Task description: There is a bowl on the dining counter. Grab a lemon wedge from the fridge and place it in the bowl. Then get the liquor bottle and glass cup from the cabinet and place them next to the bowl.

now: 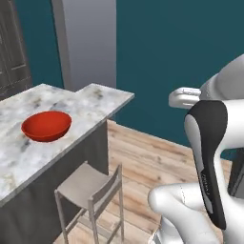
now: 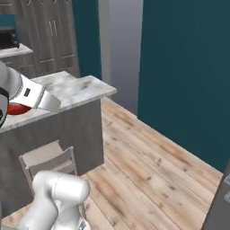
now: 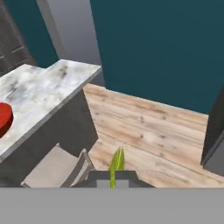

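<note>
A glossy red bowl (image 1: pixel 46 126) sits on the marble dining counter (image 1: pixel 90 100), back from its corner. Part of the bowl (image 2: pixel 17 109) peeks out behind my white arm, and its rim (image 3: pixel 3 119) shows at the left edge of the hand view. My gripper (image 3: pixel 113 176) is shut on a yellow-green lemon wedge (image 3: pixel 117 160), which sticks up between the dark fingertips. It hovers over the wooden floor, right of the counter and apart from it. The liquor bottle and glass cup are out of view.
A pale stool (image 1: pixel 90 188) stands against the counter's near side, below the bowl. Behind the counter rise a grey pillar (image 1: pixel 88 43) and a teal wall. Grey wood-grain cupboards (image 2: pixel 49 36) and a microwave (image 2: pixel 9 38) are far left. A dark grey edge (image 3: pixel 214 131) bounds the right.
</note>
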Robot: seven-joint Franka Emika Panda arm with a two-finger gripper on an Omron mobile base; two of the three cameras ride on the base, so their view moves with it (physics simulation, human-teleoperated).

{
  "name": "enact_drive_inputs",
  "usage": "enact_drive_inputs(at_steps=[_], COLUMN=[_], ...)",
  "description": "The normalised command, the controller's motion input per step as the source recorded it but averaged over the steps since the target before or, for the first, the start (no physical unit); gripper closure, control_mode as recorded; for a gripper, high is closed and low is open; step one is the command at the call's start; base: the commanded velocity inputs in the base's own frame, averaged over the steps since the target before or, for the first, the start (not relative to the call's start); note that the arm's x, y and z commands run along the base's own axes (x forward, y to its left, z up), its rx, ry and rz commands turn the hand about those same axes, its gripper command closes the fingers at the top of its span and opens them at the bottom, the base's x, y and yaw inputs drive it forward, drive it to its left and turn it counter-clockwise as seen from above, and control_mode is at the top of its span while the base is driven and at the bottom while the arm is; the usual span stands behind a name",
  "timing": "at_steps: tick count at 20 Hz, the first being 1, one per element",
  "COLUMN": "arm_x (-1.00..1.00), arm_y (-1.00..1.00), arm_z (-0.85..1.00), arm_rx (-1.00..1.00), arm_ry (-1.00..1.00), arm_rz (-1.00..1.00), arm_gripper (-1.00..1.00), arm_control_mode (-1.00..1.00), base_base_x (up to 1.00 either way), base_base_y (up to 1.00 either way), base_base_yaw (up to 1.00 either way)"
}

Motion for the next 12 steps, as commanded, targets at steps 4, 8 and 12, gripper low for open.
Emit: enact_drive_inputs(at_steps=[4,8,12], arm_x=[0.00,0.00,0.00], arm_y=[0.00,0.00,0.00], arm_z=[0.00,0.00,0.00], arm_rx=[0.00,0.00,0.00], arm_ry=[0.00,0.00,0.00], arm_rz=[0.00,0.00,0.00], arm_gripper=[1.00,1.00,1.00], arm_control_mode=[1.00,1.00,1.00], base_base_x=[-0.02,0.36,0.84], base_base_y=[0.29,0.16,0.00], base_base_yaw=[0.78,0.63,0.40])
